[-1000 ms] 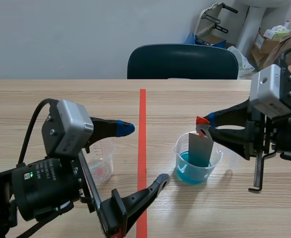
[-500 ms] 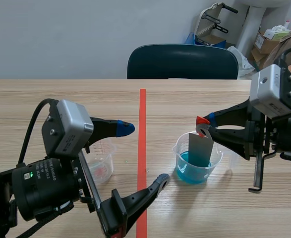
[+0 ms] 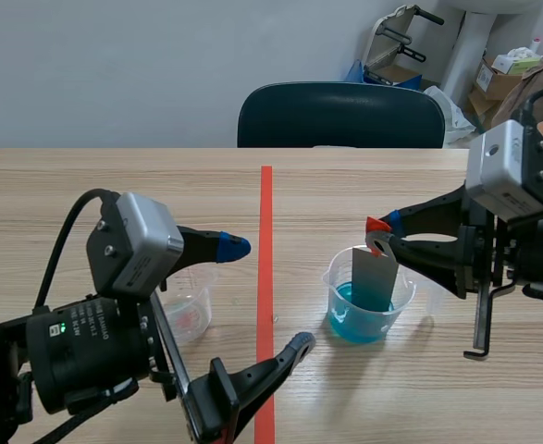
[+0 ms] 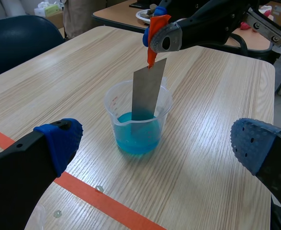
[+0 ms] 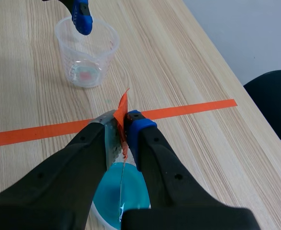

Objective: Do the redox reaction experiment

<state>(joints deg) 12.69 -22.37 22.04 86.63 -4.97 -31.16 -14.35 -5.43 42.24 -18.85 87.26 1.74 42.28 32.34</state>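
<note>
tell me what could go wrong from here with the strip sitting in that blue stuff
1. The right gripper pinches the metal strip only at its top, by the orange tab. The strip could slip and drop, splashing the blue liquid.
2. The strip's lower end stands inside the beaker, so a sideways move might tip the beaker over.
3. The open left gripper has one finger right by the small clear cup and could knock it.

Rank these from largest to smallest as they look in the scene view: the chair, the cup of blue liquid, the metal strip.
1. The chair, though it is farthest away.
2. The cup of blue liquid.
3. The metal strip, standing in that cup.
</note>
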